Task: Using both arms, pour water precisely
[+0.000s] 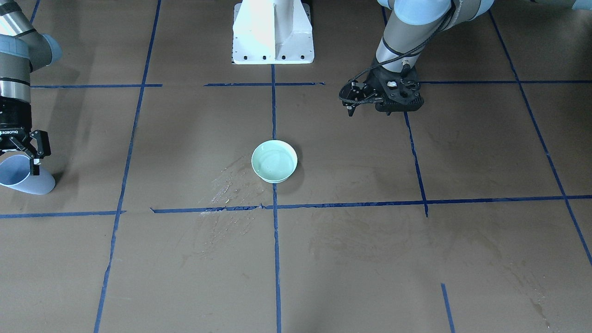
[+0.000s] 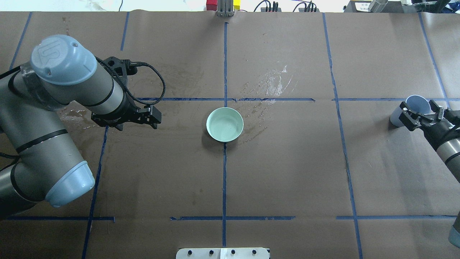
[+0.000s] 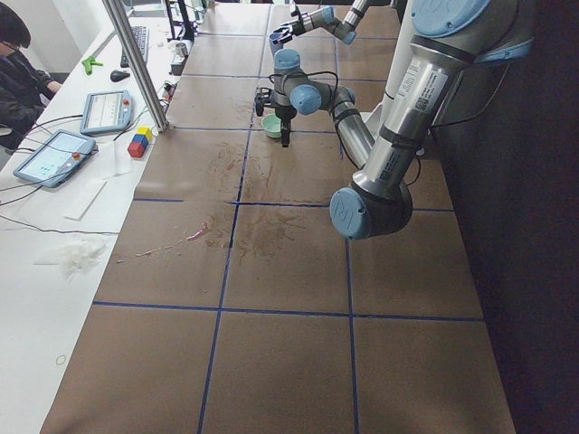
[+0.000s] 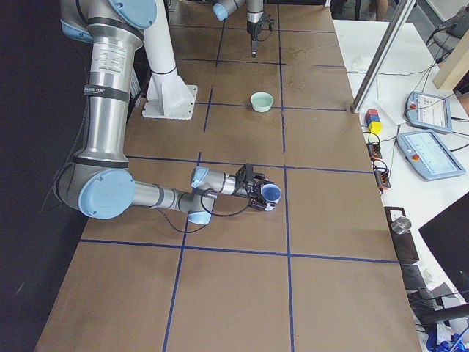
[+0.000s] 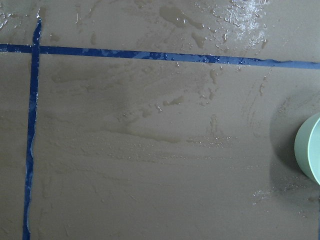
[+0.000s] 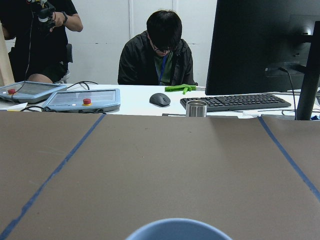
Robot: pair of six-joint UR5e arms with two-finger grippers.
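Right end effector (image 2: 419, 112) open around blue cup (image 2: 416, 102), left end effector (image 2: 155, 117) open and empty; tilted carry to bowl (image 2: 224, 125) cd spill early.

Wide bare paper (image 2: 287, 162) separates the central bowl (image 2: 208, 122) from the left hand (image 2: 157, 119) and the right hand (image 2: 421, 113) with its cup (image 2: 417, 102).

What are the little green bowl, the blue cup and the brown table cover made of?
The bowl looks like glazed ceramic or hard plastic: smooth, glossy, pale green. The cup is probably plastic: thin rim, even matt blue. The table cover seems to be brown paper: dull, wrinkled, stained darker where wet.
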